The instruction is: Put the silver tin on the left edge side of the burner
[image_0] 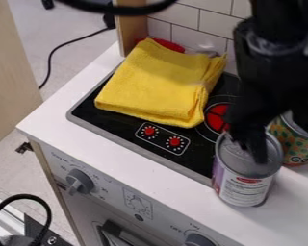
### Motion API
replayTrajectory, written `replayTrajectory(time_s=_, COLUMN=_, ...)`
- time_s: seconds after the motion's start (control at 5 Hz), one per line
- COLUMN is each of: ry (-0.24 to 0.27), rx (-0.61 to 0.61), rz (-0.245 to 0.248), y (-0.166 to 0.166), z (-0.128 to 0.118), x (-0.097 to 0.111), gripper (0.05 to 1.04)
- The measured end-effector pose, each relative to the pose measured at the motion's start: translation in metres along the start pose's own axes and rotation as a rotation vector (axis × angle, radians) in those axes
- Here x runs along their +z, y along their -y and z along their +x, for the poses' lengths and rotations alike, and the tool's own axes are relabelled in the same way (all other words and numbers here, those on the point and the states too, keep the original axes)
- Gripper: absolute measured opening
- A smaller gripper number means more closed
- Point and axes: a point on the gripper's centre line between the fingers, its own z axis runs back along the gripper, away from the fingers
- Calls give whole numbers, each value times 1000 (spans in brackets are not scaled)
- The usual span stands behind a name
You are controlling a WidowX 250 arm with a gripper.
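The black gripper (pixel 254 139) hangs down at the right of the view, its lower end over the top of the silver tin and covering part of it. This tin (pixel 245 185), a can with a silver top and a white and purple label, stands upright on the white counter by the burner's front right corner. The black burner (pixel 124 126) has a grey rim, red rings and two red knob marks. Its left edge lies well to the left of the tin.
A folded yellow towel (pixel 158 81) covers much of the burner's back and left part. Another can (pixel 295 139), with a colourful label, stands just right of the tin. Behind the burner rises a white tiled wall (pixel 214 18), with a wooden post (pixel 132 31) at its left.
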Motion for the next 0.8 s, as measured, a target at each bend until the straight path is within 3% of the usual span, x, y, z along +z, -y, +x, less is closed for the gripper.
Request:
replayTrajectory(time_s=0.4, ry=-7, rx=241, rz=83, y=9, z=-16, x=-3, gripper=996)
replayTrajectory(time_s=0.6, ry=22, rx=381, rz=130, y=7, z=-19, x=-16, gripper=996)
replayTrajectory(time_s=0.8, ry=53, rx=471, rz=129, y=1, z=-22, x=-23, gripper=996)
